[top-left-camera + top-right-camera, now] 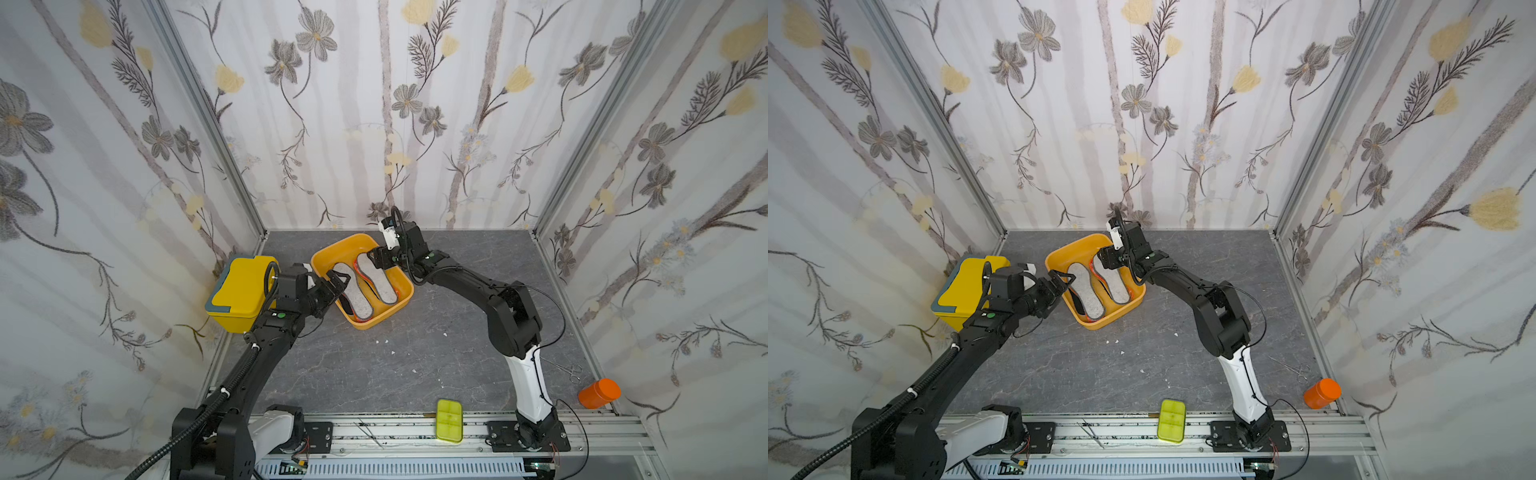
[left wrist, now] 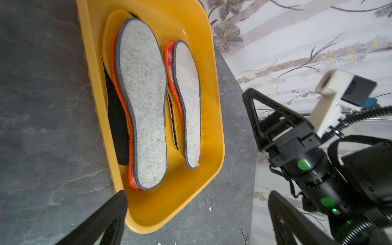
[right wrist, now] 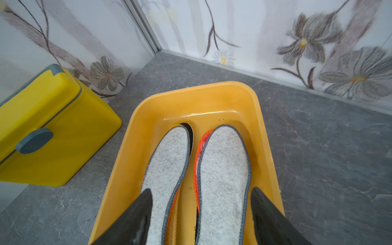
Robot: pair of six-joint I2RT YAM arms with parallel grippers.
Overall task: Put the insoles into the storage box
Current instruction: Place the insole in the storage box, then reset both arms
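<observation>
Fingers (image 3: 137, 216) of the right gripper (image 3: 201, 191): spread wide, nothing clamped between them. The gripper hangs over the far right side of the box (image 3: 199, 99). One tip is above the left felt insole (image 3: 167, 165) and the other is above the box's right wall. The right felt insole (image 3: 222, 169) lies flat under the gap. Contact between tips and felt: cannot tell.

Fingers (image 2: 101, 220) of the left gripper (image 2: 197, 193): fully spread and empty. In both top views the gripper sits at the left long side of the box, tips over the rim beside the left felt insole. Contact with the rim: cannot tell.

Insoles: all those visible lie inside the box, in two stacks side by side along its length, grey felt uppermost on each.
- Left stack: a red-orange insole (image 2: 132, 169), a black insole (image 2: 115, 131) and an orange-yellow insole (image 2: 109, 48) show at the edges.
- Right stack: a red-orange rim and a strip of orange-yellow show along one side.
- Full count under the felt: cannot tell.

Box position: on the table (image 1: 415, 374), far of centre, turned diagonally, just right of the lidded box (image 1: 241, 291), which stands against the left wall.

Other items: a green case (image 1: 449, 419) on the near rail, and an orange jar (image 1: 599, 392) standing upright at the near right corner. Both are well apart from the box.
</observation>
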